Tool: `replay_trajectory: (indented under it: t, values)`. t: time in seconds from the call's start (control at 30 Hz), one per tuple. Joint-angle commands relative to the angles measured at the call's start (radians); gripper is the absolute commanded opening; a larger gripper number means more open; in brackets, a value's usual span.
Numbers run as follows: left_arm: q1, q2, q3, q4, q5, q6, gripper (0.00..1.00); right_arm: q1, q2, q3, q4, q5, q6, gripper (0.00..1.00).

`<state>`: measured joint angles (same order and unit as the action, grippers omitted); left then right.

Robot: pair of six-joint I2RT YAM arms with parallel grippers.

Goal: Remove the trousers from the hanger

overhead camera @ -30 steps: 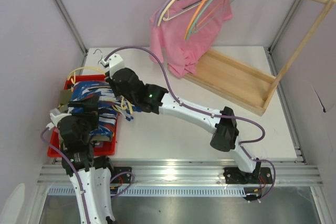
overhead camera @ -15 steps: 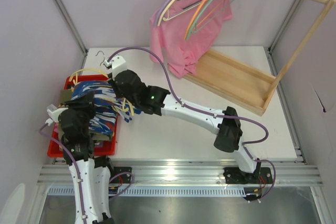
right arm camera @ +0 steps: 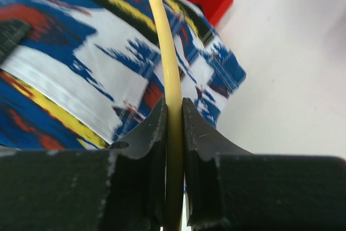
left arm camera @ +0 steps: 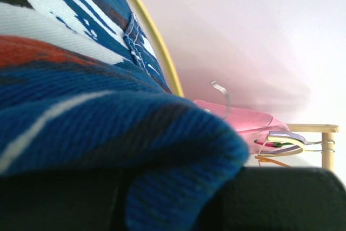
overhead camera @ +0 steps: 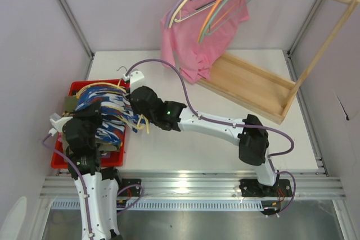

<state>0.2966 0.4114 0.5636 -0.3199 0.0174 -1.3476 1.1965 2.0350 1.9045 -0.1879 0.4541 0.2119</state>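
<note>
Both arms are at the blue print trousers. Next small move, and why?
Probably pull the left gripper back, with the fabric bunched against it, to slide the trousers off. The right gripper is shut on the yellow hanger, which should steady it.

Trousers (overhead camera: 104, 117) are showing blue, white & red print w/ yellow + black streaks. Hanger (right arm camera: 171, 79) is showing pale yellow. Bin (overhead camera: 59, 160) is showing bright red. T-shirt (overhead camera: 191, 49) is looking plain pink, no pattern; rack (overhead camera: 253, 85) is looking light wood.
</note>
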Motion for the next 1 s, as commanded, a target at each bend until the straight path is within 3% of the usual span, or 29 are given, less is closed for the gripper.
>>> replay_trajectory:
  t: [0.0,0.17,0.33,0.47,0.97]
  values:
    - [-0.008,-0.016,0.059,0.114,-0.011,-0.042,0.0,0.015,-0.087,-0.08,0.08,0.014,0.055,0.0]
    - [-0.007,-0.039,0.096,0.078,-0.013,-0.041,0.0,0.005,-0.088,-0.179,0.128,0.148,0.063,0.0]
    - [-0.004,-0.092,0.157,-0.014,-0.105,-0.001,0.0,-0.073,-0.096,-0.222,0.168,0.199,0.072,0.0]
    - [-0.005,-0.085,0.17,-0.048,-0.096,-0.001,0.0,-0.136,-0.119,-0.275,0.252,0.259,0.044,0.0]
    - [-0.004,-0.111,0.213,-0.168,-0.261,0.002,0.0,-0.19,-0.203,-0.413,0.304,0.265,0.017,0.0]
